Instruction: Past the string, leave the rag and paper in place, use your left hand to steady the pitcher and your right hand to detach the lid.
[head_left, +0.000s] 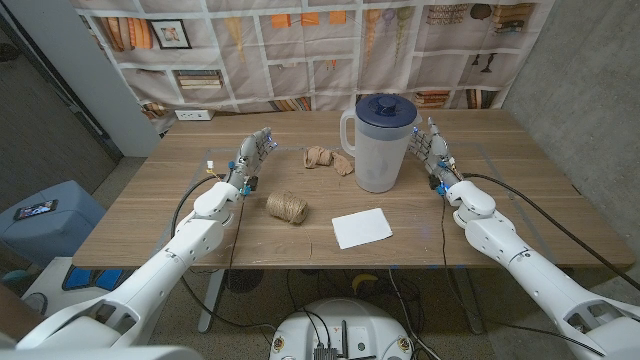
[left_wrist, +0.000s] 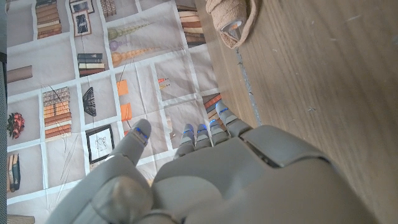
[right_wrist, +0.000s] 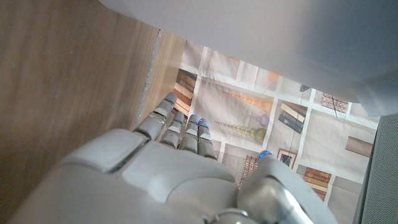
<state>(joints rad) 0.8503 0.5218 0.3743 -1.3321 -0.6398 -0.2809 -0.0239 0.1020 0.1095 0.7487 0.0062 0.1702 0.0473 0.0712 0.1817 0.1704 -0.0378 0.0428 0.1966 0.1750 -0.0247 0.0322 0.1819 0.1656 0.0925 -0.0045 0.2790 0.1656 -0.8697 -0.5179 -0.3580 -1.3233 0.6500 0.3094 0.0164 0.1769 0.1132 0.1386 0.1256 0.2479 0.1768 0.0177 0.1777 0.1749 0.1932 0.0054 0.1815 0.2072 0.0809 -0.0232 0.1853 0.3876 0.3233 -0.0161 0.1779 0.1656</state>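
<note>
Head view shows the pitcher (head_left: 378, 145), lid (head_left: 386, 107) still on, beyond the string (head_left: 287, 207), flanked by the empty, loosely spread left hand (head_left: 252, 157) and right hand (head_left: 436, 150); next, the left must steady it.

Left arm: reached in from the near left corner, forearm angled toward the table's middle.
Left hand (head_left: 252, 158): stood raised, fingers (left_wrist: 205, 134) straight and side by side, thumb apart, nothing between them.
Right arm: came from the near right corner.
Right hand (head_left: 436, 150): upright, fingers (right_wrist: 180, 127) extended together, thumb apart, holding nothing.
</note>
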